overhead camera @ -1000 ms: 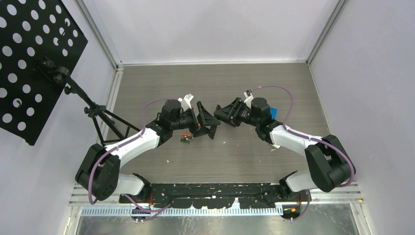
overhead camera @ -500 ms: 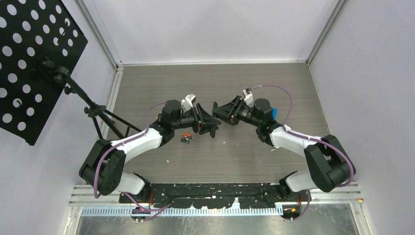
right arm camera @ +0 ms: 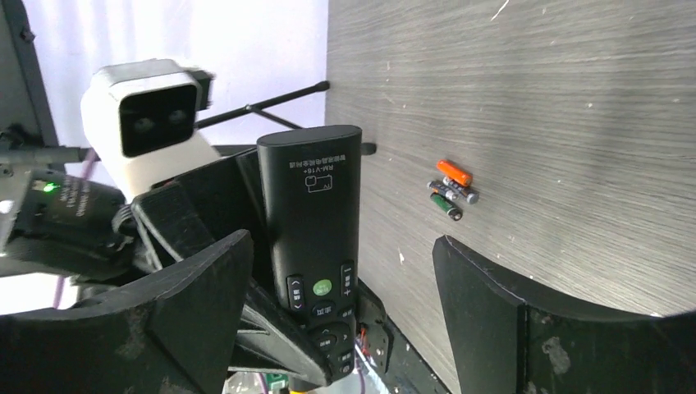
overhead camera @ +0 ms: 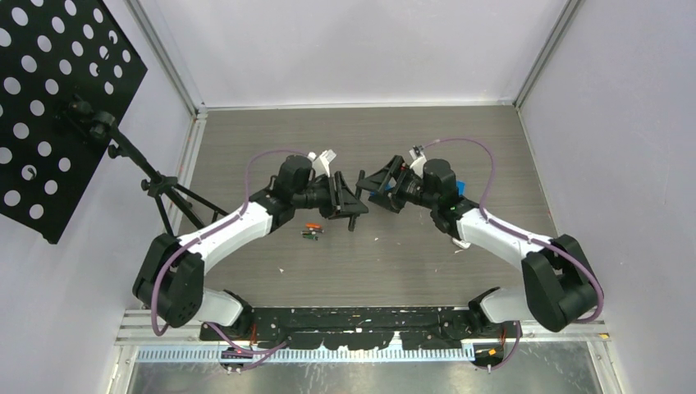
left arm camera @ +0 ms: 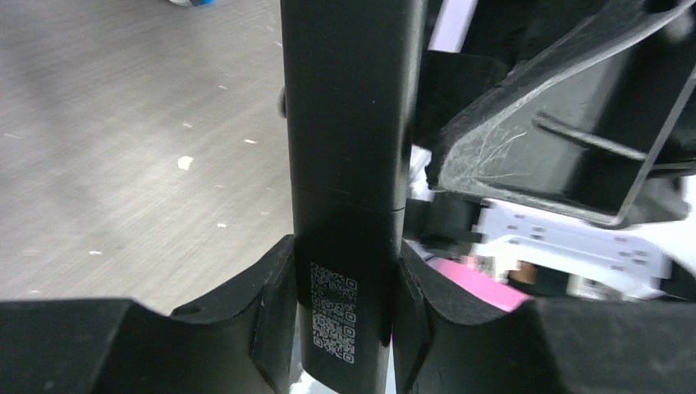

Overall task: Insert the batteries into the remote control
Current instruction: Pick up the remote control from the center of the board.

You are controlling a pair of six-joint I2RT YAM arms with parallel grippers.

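Batteries (overhead camera: 311, 231) on the table (overhead camera: 410, 263), near the left pincer (overhead camera: 351, 202)

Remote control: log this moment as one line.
remote control: held above table | left gripper: shut on remote control | right gripper: open, empty | batteries: loose on table

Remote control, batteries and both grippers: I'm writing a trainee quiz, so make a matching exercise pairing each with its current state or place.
1 remote control
2 batteries
3 left gripper
4 right gripper

A jaws wide open
B lying on the table
C closed on a black object
D held up off the tabletop

Pairs: 1-D, 2-B, 3-C, 4-A
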